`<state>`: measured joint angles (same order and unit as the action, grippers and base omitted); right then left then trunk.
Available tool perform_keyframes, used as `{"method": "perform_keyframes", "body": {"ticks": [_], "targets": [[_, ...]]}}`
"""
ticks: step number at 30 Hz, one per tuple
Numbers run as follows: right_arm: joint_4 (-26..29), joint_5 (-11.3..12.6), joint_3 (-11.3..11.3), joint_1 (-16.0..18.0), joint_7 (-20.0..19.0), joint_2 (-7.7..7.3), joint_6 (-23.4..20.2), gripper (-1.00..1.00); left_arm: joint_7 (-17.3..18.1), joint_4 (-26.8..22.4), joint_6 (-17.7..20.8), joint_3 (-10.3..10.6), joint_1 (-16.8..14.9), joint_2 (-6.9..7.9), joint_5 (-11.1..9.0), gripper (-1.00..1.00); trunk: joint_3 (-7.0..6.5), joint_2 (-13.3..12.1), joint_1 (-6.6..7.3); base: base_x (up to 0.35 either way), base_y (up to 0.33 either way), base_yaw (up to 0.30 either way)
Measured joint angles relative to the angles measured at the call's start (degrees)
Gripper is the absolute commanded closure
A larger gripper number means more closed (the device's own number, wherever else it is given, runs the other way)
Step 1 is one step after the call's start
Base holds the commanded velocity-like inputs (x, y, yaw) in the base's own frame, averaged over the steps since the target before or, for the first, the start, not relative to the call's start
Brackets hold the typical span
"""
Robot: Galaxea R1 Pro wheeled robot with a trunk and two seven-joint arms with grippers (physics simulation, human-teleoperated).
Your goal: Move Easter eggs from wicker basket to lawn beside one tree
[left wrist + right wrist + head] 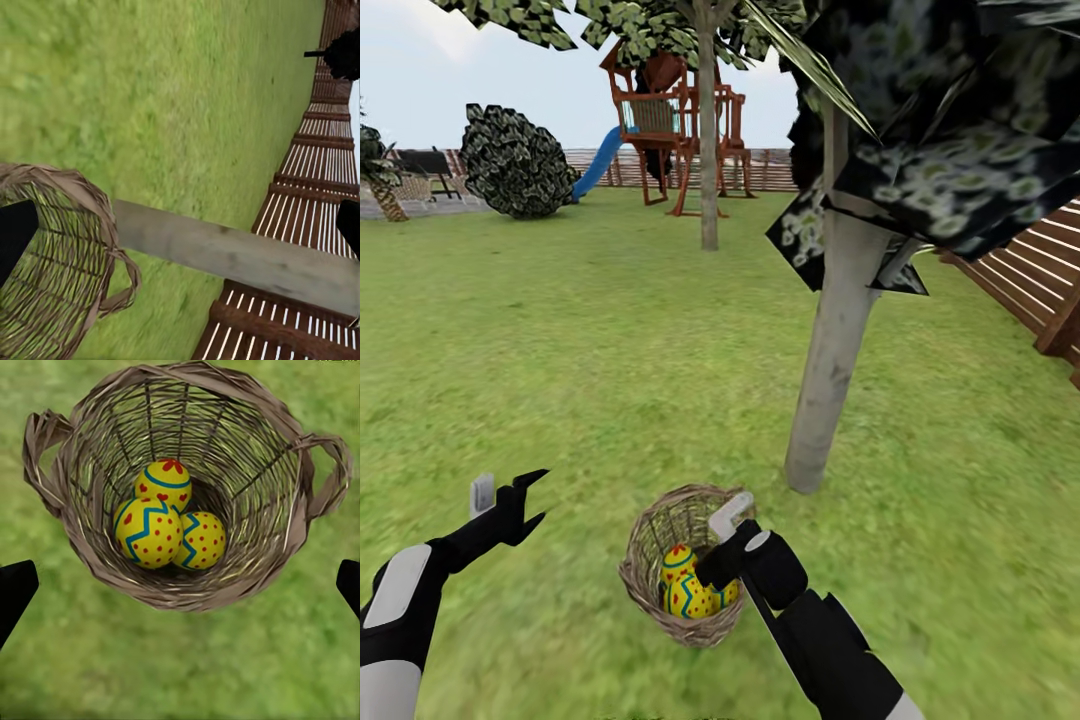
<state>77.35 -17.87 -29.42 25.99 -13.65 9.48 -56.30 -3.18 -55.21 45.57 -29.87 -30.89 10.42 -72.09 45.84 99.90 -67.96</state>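
All 3 yellow Easter eggs (166, 521) painted with red dots or hearts and blue-green zigzag bands lie clustered, touching one another, at the bottom of the small round tan woven wicker basket (225, 412), so none has been taken out yet and the whole transfer is left to do. In the head view the basket (650, 545) stands on the mottled green lawn (560, 350) just in front of the robot, with the thick pale-grey trunk of a tree (830, 370) near it at about 1 o'clock from the basket; that looks like the handiest tree to lay the eggs beside. The black right gripper (722, 560) hangs over the basket's rim on the 3 o'clock side, and the right wrist view looks straight down into the basket with the 2 dark fingers (15, 589) spread wide on either side, holding nothing. The black left gripper (532, 497) is off at 9 o'clock from the basket, above bare grass, its fingers parted and empty. I judge the work to be at its very start: the right arm seems poised to reach for the 1st egg, with 3 pickups and 3 placements by the trunk remaining.
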Motion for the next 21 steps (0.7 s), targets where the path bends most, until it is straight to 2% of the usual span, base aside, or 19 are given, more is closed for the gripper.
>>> {"method": "perform_keyframes", "body": {"ticks": [11,19,21], "targets": [[-0.06,0.09,0.00,-0.01,0.00,-0.08,0.04,-1.00,-0.01,0.04,0.00,-0.07,0.00,0.05,0.00,-1.00,0.77,0.00,0.00,0.000,0.000,0.177],[-0.10,0.22,0.08,-0.06,0.00,-0.29,0.31,-1.00,-0.01,0.04,0.00,-0.14,-0.01,0.13,-0.08,-1.00,0.89,0.00,0.00,0.000,0.000,0.027],[-0.66,0.43,0.18,-0.10,-0.06,-0.34,-0.06,-1.00,-0.01,0.04,0.00,-0.16,-0.01,0.14,-0.13,-1.00,0.89,0.00,0.02,0.247,0.000,0.000]]}}
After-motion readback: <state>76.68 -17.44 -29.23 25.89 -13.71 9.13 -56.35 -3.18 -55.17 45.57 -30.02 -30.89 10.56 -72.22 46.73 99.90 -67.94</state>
